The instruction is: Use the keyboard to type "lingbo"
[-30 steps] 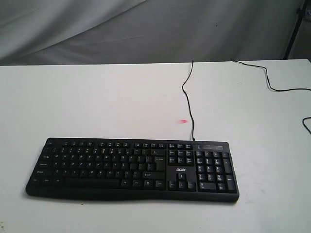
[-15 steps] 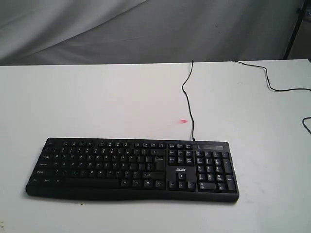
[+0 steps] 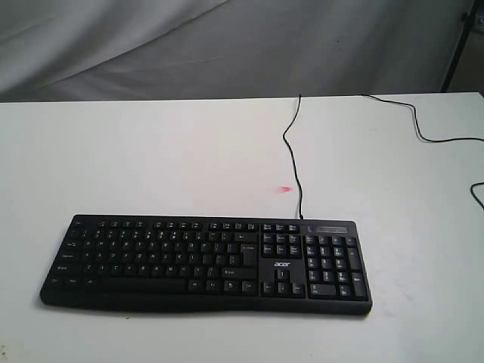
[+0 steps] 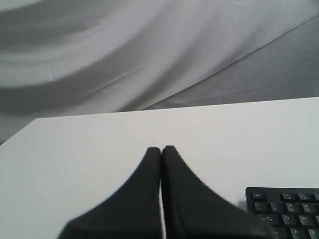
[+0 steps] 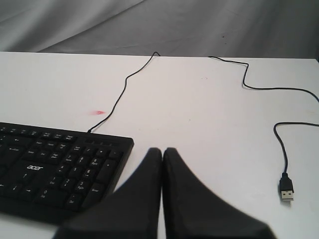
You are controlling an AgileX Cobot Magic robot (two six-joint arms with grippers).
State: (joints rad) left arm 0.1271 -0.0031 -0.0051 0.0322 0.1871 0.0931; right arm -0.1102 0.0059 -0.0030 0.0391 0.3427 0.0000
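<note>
Toward the near edge of the white worktop (image 3: 151,151), in the exterior view: black keyboard (image 3: 206,261), lying flat, long side across the view, number pad to the right. Thin cable (image 3: 291,151) running from its back edge away toward the grey cloth (image 3: 227,45), past a small red mark (image 3: 285,189).

Pincers shown only by the wrist views. Left pincer (image 4: 160,149) closed, tips pressed together, empty, pointing across bare worktop, one keyboard corner beside it. Right pincer (image 5: 162,150) likewise closed on nothing, just off the number-pad end, clear of the keys.

Only in the right wrist view: loose USB plug (image 5: 285,189) ending a second cable.

Same as a second ago; nothing shifted.
</note>
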